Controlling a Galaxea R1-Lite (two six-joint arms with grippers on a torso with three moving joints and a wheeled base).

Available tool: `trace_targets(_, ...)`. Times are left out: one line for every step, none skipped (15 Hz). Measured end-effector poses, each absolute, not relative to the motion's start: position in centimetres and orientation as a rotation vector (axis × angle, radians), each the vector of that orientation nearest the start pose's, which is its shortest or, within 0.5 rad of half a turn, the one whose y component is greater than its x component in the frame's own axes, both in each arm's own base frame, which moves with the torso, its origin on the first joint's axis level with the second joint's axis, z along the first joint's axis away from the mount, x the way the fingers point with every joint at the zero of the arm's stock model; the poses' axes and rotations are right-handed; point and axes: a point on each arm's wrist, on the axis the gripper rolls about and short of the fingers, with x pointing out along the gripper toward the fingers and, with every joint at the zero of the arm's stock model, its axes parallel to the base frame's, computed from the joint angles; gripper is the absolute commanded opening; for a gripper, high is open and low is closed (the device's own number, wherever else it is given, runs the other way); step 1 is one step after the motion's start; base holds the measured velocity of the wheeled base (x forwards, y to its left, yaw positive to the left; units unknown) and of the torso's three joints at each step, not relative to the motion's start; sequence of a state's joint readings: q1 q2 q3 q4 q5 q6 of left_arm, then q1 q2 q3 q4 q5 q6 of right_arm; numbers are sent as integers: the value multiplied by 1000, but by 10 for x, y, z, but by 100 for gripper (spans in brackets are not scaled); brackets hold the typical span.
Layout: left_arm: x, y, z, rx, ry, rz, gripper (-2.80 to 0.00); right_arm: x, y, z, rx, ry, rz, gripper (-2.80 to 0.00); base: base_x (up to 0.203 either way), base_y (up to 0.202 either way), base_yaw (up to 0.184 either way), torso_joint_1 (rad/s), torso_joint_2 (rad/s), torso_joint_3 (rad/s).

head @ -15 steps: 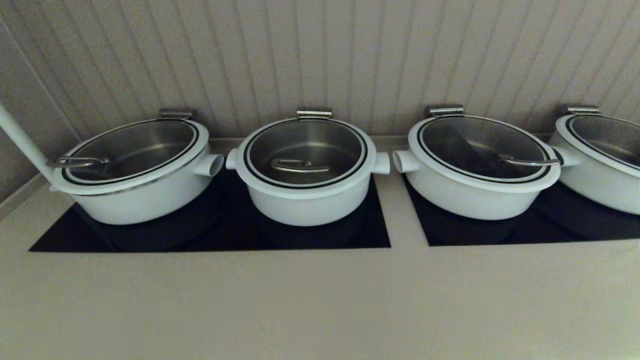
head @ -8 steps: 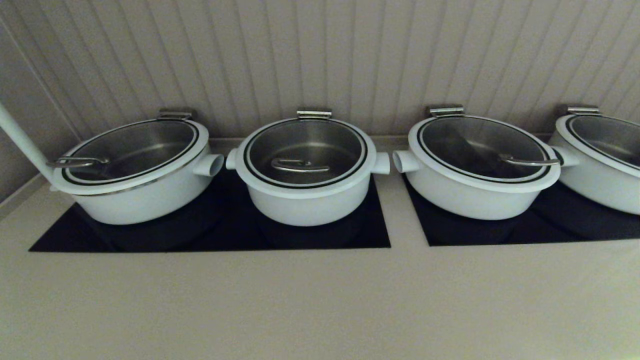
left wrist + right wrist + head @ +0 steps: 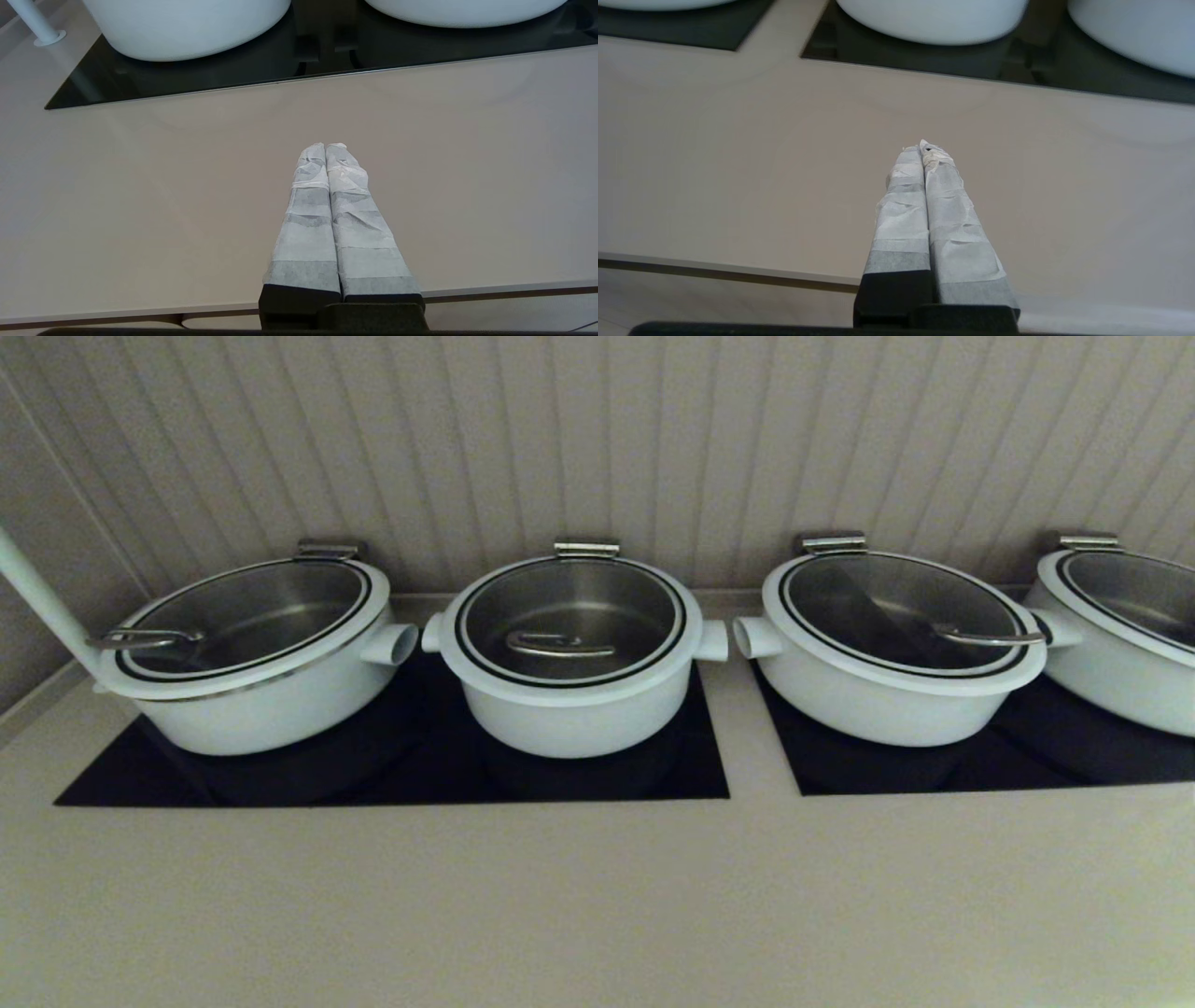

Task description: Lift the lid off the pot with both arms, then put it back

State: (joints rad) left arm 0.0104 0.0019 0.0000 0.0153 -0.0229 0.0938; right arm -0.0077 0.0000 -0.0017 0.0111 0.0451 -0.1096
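Note:
The pot [image 3: 571, 714] is the narrower, deeper white one, second from the left in the head view, on a black cooktop. Its glass lid [image 3: 571, 616] with white rim, black ring and steel hook handle [image 3: 558, 645] sits closed on it. Neither arm shows in the head view. My left gripper [image 3: 325, 145] is shut and empty, low over the beige counter near its front edge, well short of the pots. My right gripper [image 3: 920, 145] is likewise shut and empty over the counter.
Wider white pots with glass lids stand left [image 3: 252, 653] and right [image 3: 896, 649] of the pot, another at the far right [image 3: 1120, 625]. A white pole [image 3: 42, 602] rises at far left. Two black cooktops [image 3: 280, 784] sit in the beige counter [image 3: 597, 896]; ribbed wall behind.

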Motion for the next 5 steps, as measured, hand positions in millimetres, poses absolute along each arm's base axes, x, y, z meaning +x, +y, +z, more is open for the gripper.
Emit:
trace_targets(-23, -1, 74, 93, 17, -13, -280, -23, 1, 75, -107, 10, 35, -280, 0, 0, 0, 0, 0, 0)
trace_targets(-23, -1, 74, 85, 17, -13, -280, -23, 1, 75, -98, 8, 35, -280, 0, 0, 0, 0, 0, 0)
trace_targets(-23, -1, 74, 79, 17, -12, -280, -23, 1, 75, -88, 7, 36, -280, 0, 0, 0, 0, 0, 0)
trace_targets(-23, -1, 74, 72, 17, -11, -280, -23, 1, 75, -82, 5, 35, -280, 0, 0, 0, 0, 0, 0)
trace_targets(-23, -1, 74, 70, 16, -12, -280, -23, 1, 75, -78, 6, 34, -280, 0, 0, 0, 0, 0, 0)
